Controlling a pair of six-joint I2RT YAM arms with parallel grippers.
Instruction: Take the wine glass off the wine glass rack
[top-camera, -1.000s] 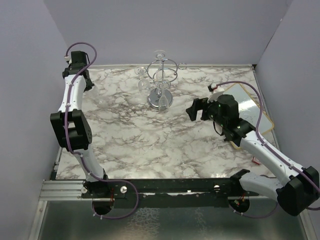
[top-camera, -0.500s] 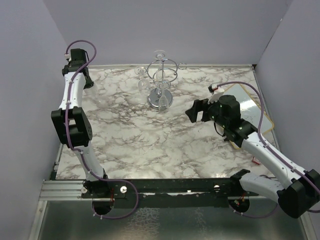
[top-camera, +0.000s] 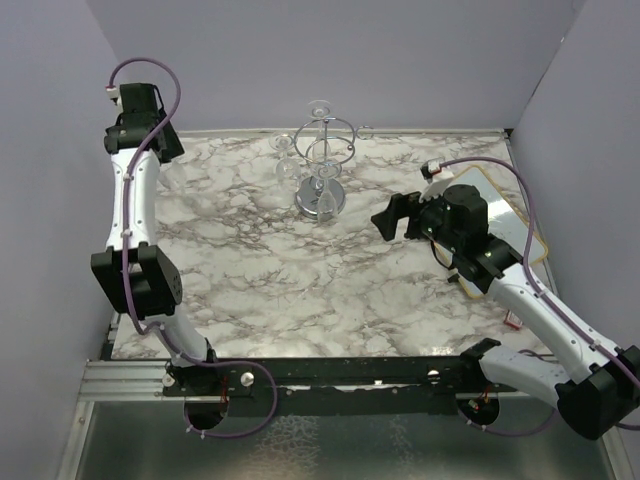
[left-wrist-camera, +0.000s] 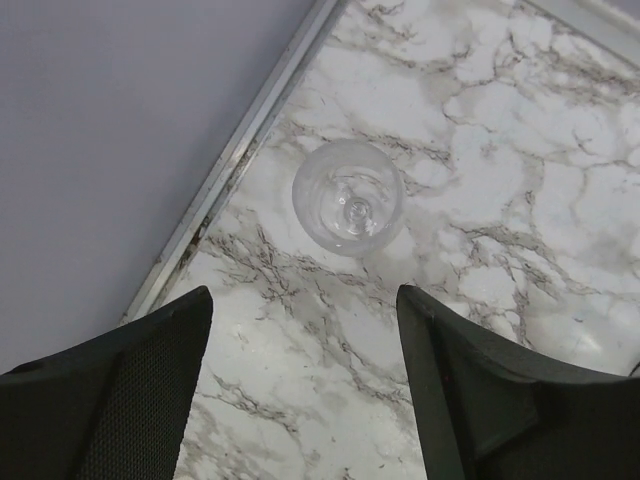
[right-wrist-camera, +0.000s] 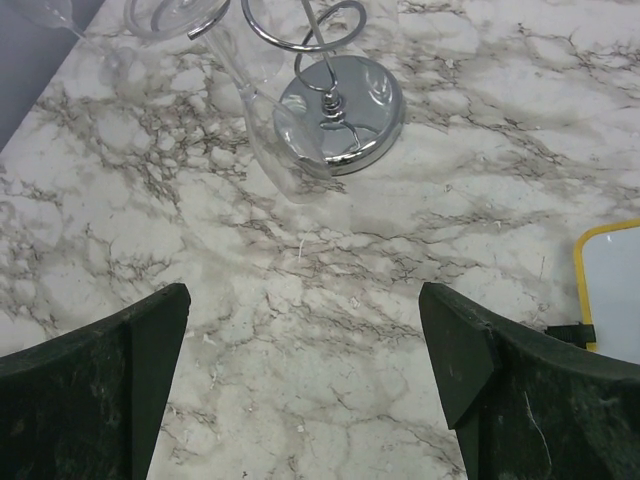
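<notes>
A clear wine glass (left-wrist-camera: 348, 197) stands upright on the marble table (left-wrist-camera: 520, 190) close to the left wall, seen from straight above. My left gripper (left-wrist-camera: 302, 300) hangs open high over it, apart from it and holding nothing; in the top view it is raised at the back left (top-camera: 160, 143). The chrome wine glass rack (top-camera: 322, 160) stands at the back middle with other glasses (top-camera: 287, 152) hanging from its rings. Its round base (right-wrist-camera: 338, 112) and a hanging glass (right-wrist-camera: 275, 140) show ahead of my right gripper (right-wrist-camera: 305, 295), which is open and empty to the rack's right (top-camera: 390, 218).
A white board with a yellow rim (top-camera: 505, 215) lies on the table at the right, partly under the right arm; its corner shows in the right wrist view (right-wrist-camera: 610, 275). Grey walls close in the table on the left, back and right.
My left gripper has opened, letting go of the wine glass, and has risen up and back toward the left wall. The right arm has barely shifted.
</notes>
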